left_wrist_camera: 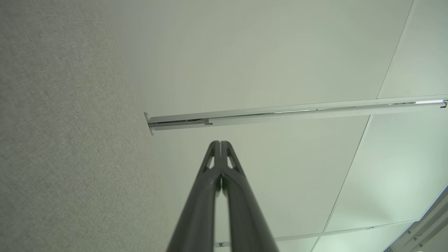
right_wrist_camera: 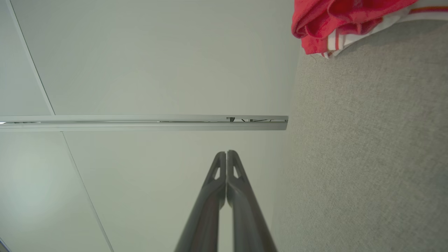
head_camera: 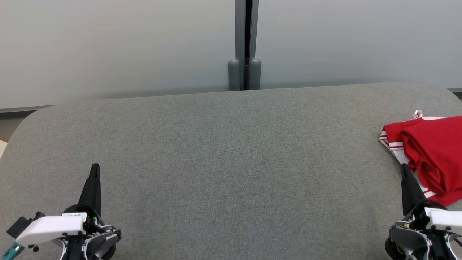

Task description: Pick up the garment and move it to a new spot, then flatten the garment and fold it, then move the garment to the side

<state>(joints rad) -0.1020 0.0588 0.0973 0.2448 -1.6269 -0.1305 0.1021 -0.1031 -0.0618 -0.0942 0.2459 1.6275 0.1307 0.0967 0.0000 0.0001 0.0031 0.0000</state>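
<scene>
A red garment with white, red-striped trim lies bunched at the right edge of the grey fabric table; the right wrist view catches it as the garment in its top right corner. My right gripper is shut and empty, its tip just in front of the garment's near left edge; whether it touches the cloth I cannot tell. My left gripper is shut and empty over the near left of the table. In the wrist views the left gripper and right gripper both show tips pressed together.
A pale partition wall with a grey vertical post stands right behind the table's far edge. The table's corners are rounded, and its left edge drops off beside my left arm.
</scene>
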